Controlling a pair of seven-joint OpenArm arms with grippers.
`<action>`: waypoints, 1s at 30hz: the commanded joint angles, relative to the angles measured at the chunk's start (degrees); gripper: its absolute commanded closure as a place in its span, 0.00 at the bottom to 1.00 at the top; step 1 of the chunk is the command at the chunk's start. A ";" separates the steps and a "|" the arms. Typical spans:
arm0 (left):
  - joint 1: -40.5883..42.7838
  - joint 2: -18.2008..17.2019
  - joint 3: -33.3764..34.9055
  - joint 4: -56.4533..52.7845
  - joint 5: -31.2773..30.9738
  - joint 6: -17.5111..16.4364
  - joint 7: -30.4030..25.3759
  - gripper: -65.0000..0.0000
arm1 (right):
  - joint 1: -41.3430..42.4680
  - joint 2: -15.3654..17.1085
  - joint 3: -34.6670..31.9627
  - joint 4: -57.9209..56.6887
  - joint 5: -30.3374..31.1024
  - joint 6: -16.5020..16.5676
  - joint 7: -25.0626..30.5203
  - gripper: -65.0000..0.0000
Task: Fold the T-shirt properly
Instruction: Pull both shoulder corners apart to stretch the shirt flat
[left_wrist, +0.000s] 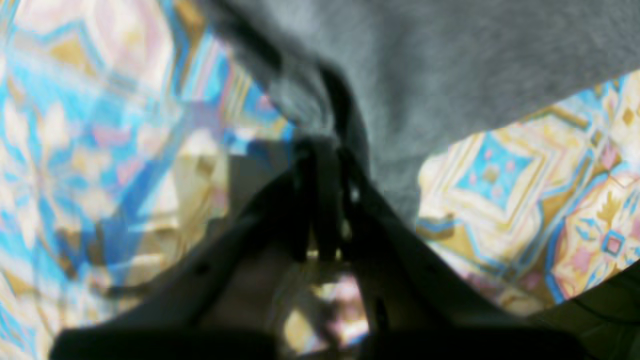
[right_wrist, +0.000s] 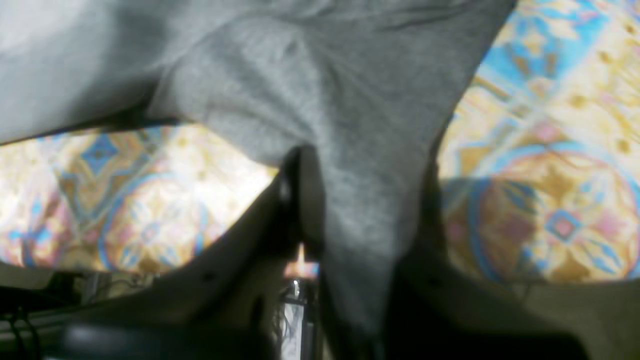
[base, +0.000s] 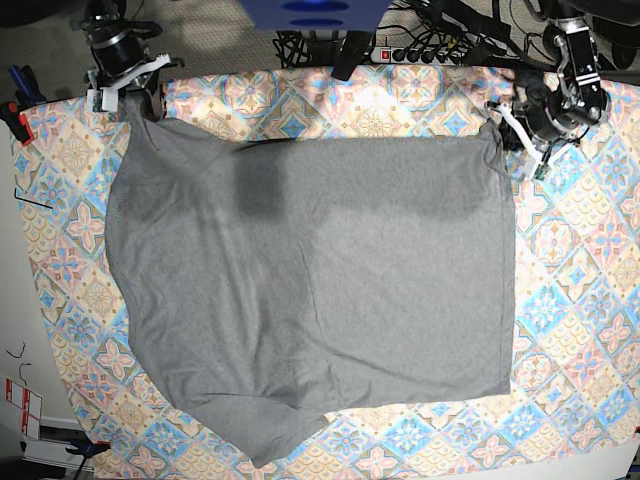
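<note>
T-shirt (base: 320, 290): no print, label or lettering can be read on the grey cloth.
Tablecloth (base: 590, 300): only ornament is shown (diamonds and rosettes); no words or numbers.
Red-and-white tags (base: 22, 405): seen at the table's edge, but any marks are too small to be read.

A table covered by a patterned pastel tablecloth (base: 580, 300), in blue, yellow and pink tile motifs, fills most of the base view. Beyond its far edge lie a black power strip (base: 425, 52) and tangled cables (base: 470, 20) beside a blue box (base: 315, 12). At the left edge, a pale floor strip (base: 15, 330) carries what may be small red-and-white tags (base: 22, 405).
</note>
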 joint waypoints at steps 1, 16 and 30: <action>2.33 -0.08 -0.55 -0.94 3.91 -0.49 6.79 1.00 | -1.71 0.43 0.24 0.76 0.20 0.50 2.53 0.99; 3.91 0.27 -6.70 -0.94 4.35 -0.49 5.48 1.00 | -8.57 0.51 -0.03 0.05 0.29 0.50 15.19 0.99; 1.89 3.61 -5.47 26.57 3.82 -0.49 25.26 1.00 | -1.10 0.87 -6.45 -2.50 0.20 0.50 6.66 0.99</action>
